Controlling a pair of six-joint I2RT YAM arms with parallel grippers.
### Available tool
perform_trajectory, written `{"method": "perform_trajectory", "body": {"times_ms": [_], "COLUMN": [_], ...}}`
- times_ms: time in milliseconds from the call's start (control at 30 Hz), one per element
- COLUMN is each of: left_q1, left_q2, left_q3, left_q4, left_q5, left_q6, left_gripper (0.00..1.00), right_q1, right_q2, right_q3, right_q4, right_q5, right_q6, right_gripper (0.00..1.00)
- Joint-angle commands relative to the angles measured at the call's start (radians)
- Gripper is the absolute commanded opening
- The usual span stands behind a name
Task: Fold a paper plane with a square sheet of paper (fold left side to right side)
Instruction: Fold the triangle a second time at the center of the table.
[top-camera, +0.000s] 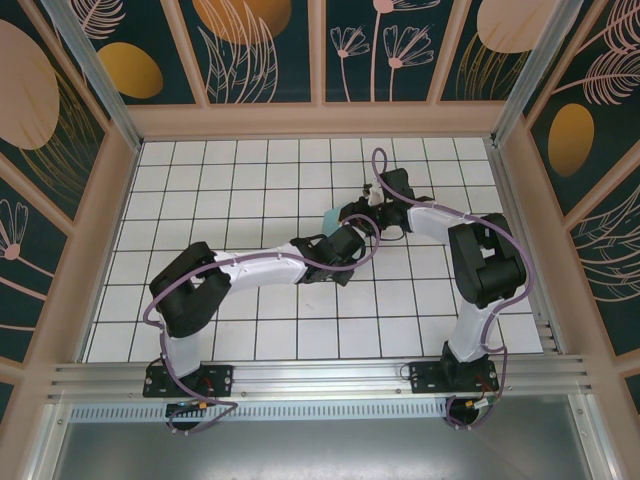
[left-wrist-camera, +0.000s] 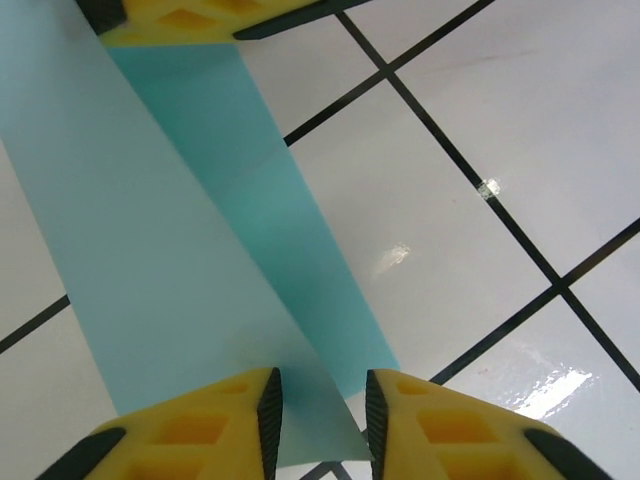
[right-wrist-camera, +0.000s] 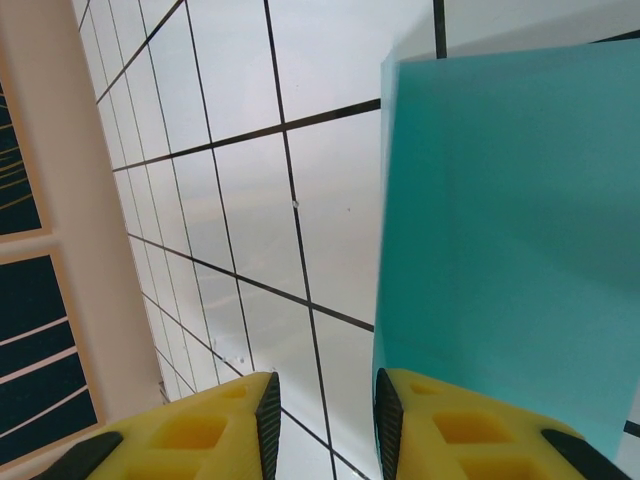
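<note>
The square sheet of paper (top-camera: 328, 217) is light turquoise and sits near the middle of the tiled table, where both arms meet. In the left wrist view the paper (left-wrist-camera: 180, 250) runs as a folded band, with a paler layer over a darker one. One pointed corner of it lies in the gap of my left gripper (left-wrist-camera: 320, 420), whose jaws stand narrowly apart. My right gripper (right-wrist-camera: 325, 425) is open over bare tile, and the paper (right-wrist-camera: 510, 230) lies beside and behind its right finger. From above, my left gripper (top-camera: 352, 232) and right gripper (top-camera: 368, 207) are close together.
The white table with its black grid (top-camera: 250, 180) is ringed by a wooden frame (top-camera: 320, 120) and patterned walls. A yellow finger of the other gripper (left-wrist-camera: 200, 20) rests at the far end of the paper. Open tiles lie to the left and at the front.
</note>
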Motion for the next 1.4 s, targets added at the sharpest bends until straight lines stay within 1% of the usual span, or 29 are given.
{"method": "perform_trajectory", "body": {"times_ms": [0, 133, 233, 300, 400, 433, 600, 800, 900, 967, 1033, 1133, 1233, 1367], "left_q1": [-0.004, -0.005, 0.001, 0.011, 0.030, 0.038, 0.072, 0.100, 0.107, 0.110, 0.113, 0.122, 0.128, 0.128], "left_q2": [0.000, -0.009, -0.010, -0.013, -0.018, -0.019, -0.022, -0.010, 0.012, 0.028, 0.044, 0.055, 0.056, 0.050], "left_q3": [0.036, 0.042, 0.046, 0.045, 0.041, 0.041, 0.051, 0.079, 0.111, 0.129, 0.145, 0.150, 0.145, 0.130], "left_q4": [-0.044, -0.064, -0.092, -0.087, -0.066, -0.061, -0.036, -0.017, -0.017, -0.020, -0.026, -0.028, -0.032, -0.031], "left_q5": [-0.027, -0.029, -0.046, -0.002, 0.078, 0.100, 0.210, 0.314, 0.354, 0.361, 0.361, 0.363, 0.359, 0.360], "left_q6": [0.005, 0.011, 0.023, 0.030, 0.025, 0.023, 0.011, -0.016, -0.039, -0.054, -0.066, -0.085, -0.092, -0.093], "left_gripper": [0.25, 0.19, 0.10, 0.06, 0.01, 0.01, 0.00, 0.00, 0.00, 0.00, 0.00, 0.00, 0.00, 0.00], "right_q1": [0.007, 0.007, 0.007, 0.008, 0.006, 0.005, -0.023, -0.109, -0.157, -0.181, -0.191, -0.183, -0.157, -0.112], "right_q2": [0.019, 0.022, 0.019, 0.017, 0.000, -0.012, -0.088, -0.223, -0.288, -0.310, -0.320, -0.313, -0.287, -0.237], "right_q3": [0.033, 0.038, 0.038, 0.038, 0.035, 0.031, 0.009, -0.092, -0.164, -0.211, -0.254, -0.312, -0.346, -0.347], "right_q4": [-0.037, -0.052, -0.061, -0.064, -0.058, -0.051, -0.036, -0.016, -0.012, -0.010, 0.002, 0.040, 0.065, 0.064], "right_q5": [0.013, 0.026, 0.032, 0.034, 0.043, 0.044, 0.050, 0.059, 0.064, 0.066, 0.059, 0.031, 0.022, 0.047], "right_q6": [-0.025, -0.037, -0.046, -0.053, -0.062, -0.062, -0.070, -0.067, -0.075, -0.082, -0.087, -0.076, -0.068, -0.069], "right_gripper": [0.35, 0.35, 0.35, 0.35, 0.36, 0.37, 0.48, 0.66, 0.67, 0.64, 0.54, 0.36, 0.23, 0.17]}}
